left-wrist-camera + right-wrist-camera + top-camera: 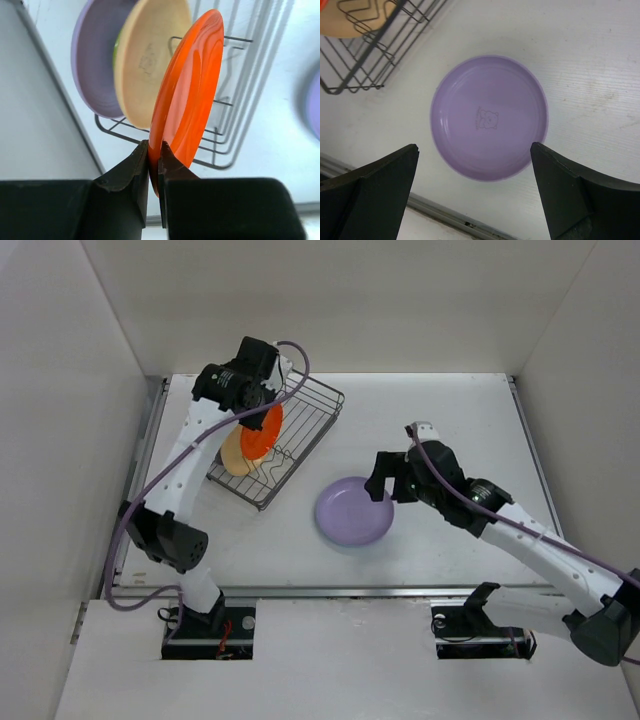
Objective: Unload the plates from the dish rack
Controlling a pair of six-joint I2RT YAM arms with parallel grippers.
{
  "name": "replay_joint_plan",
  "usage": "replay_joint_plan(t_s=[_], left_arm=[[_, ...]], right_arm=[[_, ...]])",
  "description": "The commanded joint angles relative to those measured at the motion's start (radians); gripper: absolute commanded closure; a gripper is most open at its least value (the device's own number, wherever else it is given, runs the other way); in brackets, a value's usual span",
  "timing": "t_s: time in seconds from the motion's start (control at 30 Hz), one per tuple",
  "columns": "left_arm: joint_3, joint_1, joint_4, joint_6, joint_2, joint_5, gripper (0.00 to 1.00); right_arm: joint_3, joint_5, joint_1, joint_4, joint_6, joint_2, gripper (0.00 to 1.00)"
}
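The left gripper (154,148) is clamped on the thin rim of a red-orange plate (190,95), which stands on edge at the dish rack (227,132); whether it has cleared the wires cannot be told. The right gripper (474,146) hangs spread wide and empty above a lavender plate (490,117) lying flat on the table (450,420), apart from the rack. The plates look like light, stiff, glossy plastic, so a rim pinch seems the natural hold, though it could slip or swing. The left wrist camera shows a tan-yellow plate (145,65) racked just behind, and past it a second lavender plate (92,65) that the arm hides from the overhead camera. Only the overhead view shows both arms together.
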Motion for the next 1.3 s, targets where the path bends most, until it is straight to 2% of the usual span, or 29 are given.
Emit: replay_joint_plan(t_s=[0.0, 0.07, 0.13, 0.17, 0.2, 0.27, 0.33, 0.47, 0.67, 0.73, 0.77, 0.8, 0.9, 0.93, 0.97, 1.03, 1.07, 1.1, 1.13, 1.17, 1.27], left_arm=[[0.026, -0.02, -0.045, -0.012, -0.088, 0.085, 1.0], [0.026, -0.02, -0.087, 0.0, -0.111, 0.166, 1.0], [0.026, -0.02, -0.144, 0.032, -0.142, 0.371, 1.0], [0.026, -0.02, -0.172, 0.078, -0.142, 0.46, 1.0], [0.026, -0.029, -0.225, 0.127, -0.153, 0.622, 1.0], [0.017, -0.029, -0.274, 0.18, -0.153, 0.755, 1.0], [0.001, -0.041, -0.311, 0.225, -0.144, 0.885, 1.0], [-0.02, -0.082, -0.367, 0.299, -0.122, 0.999, 1.0], [-0.03, -0.121, -0.376, 0.299, -0.101, 1.019, 1.0], [-0.03, -0.13, -0.385, 0.31, -0.101, 1.031, 1.0], [-0.039, -0.139, -0.385, 0.31, -0.101, 1.031, 1.0], [-0.039, -0.139, -0.374, 0.298, -0.101, 1.031, 1.0], [-0.039, -0.139, -0.348, 0.262, -0.101, 1.007, 1.0], [-0.039, -0.139, -0.338, 0.25, -0.101, 0.972, 0.99], [-0.039, -0.139, -0.31, 0.21, -0.101, 0.943, 0.82], [-0.039, -0.139, -0.273, 0.158, -0.11, 0.821, 0.62], [-0.039, -0.139, -0.226, 0.126, -0.11, 0.762, 0.47], [-0.039, -0.139, -0.204, 0.091, -0.11, 0.699, 0.29], [-0.039, -0.139, -0.186, 0.025, -0.11, 0.632, 0.0], [-0.025, -0.139, -0.167, -0.001, -0.11, 0.487, 0.0], [0.004, -0.121, -0.115, -0.074, -0.121, 0.261, 0.0]], right_arm=[[0.029, -0.063, 0.01, 0.057, -0.025, -0.033, 0.0], [0.029, -0.138, 0.01, 0.094, -0.04, -0.044, 0.0], [0.006, -0.272, 0.01, 0.152, -0.06, -0.058, 0.0], [-0.024, -0.318, 0.01, 0.243, -0.072, -0.084, 0.0], [-0.064, -0.387, 0.01, 0.296, -0.072, -0.101, 0.0], [-0.099, -0.415, 0.01, 0.431, -0.063, -0.147, 0.0], [-0.124, -0.425, 0.01, 0.488, -0.052, -0.156, 0.0], [-0.133, -0.446, 0.01, 0.551, -0.043, -0.135, 0.0], [-0.143, -0.492, 0.01, 0.632, -0.022, -0.063, 0.02], [-0.155, -0.501, 0.01, 0.654, -0.011, -0.052, 0.16], [-0.164, -0.52, 0.01, 0.675, -0.011, -0.052, 0.27], [-0.164, -0.529, 0.01, 0.675, -0.011, -0.052, 0.48], [-0.164, -0.54, 0.01, 0.676, -0.002, -0.052, 0.83], [-0.164, -0.54, 0.01, 0.675, -0.002, -0.052, 0.98], [-0.175, -0.516, 0.01, 0.663, -0.002, -0.078, 1.0], [-0.185, -0.494, 0.01, 0.649, -0.002, -0.099, 1.0], [-0.185, -0.453, 0.01, 0.631, 0.009, -0.11, 1.0], [-0.198, -0.424, 0.01, 0.595, 0.009, -0.128, 1.0], [-0.198, -0.391, 0.01, 0.574, 0.03, -0.129, 1.0], [-0.198, -0.356, 0.01, 0.548, 0.04, -0.142, 1.0], [-0.189, -0.206, 0.01, 0.464, 0.072, -0.161, 1.0]])
